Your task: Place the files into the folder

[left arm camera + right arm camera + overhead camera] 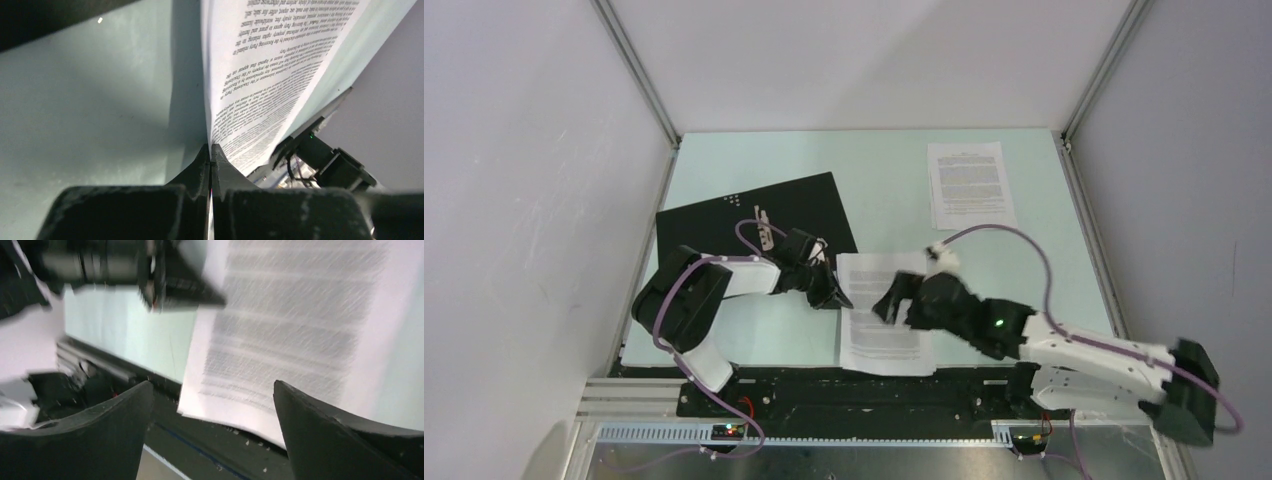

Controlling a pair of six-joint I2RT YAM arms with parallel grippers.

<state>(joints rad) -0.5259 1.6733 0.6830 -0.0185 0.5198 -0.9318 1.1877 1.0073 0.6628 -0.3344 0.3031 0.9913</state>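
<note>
The folder (pixel 754 212) lies open at the back left, black inside up, with its metal clip (pixel 766 230). One printed sheet (pixel 969 185) lies flat at the back right. The second sheet (pixel 879 325) is at the front centre. My left gripper (pixel 832 290) is shut on its left edge. In the left wrist view the sheet (pixel 270 75) rises from the pinched jaws of the left gripper (pixel 210 149). My right gripper (pixel 892 300) hovers open over this sheet. In the right wrist view the right gripper (pixel 212 405) is empty above the paper (pixel 290 330).
The table's black front rail (pixel 844 385) runs just below the held sheet's near edge. Grey walls and metal posts (pixel 639 75) enclose the pale green table (pixel 884 200). The right arm's cable (pixel 1024 245) loops over the table's right side.
</note>
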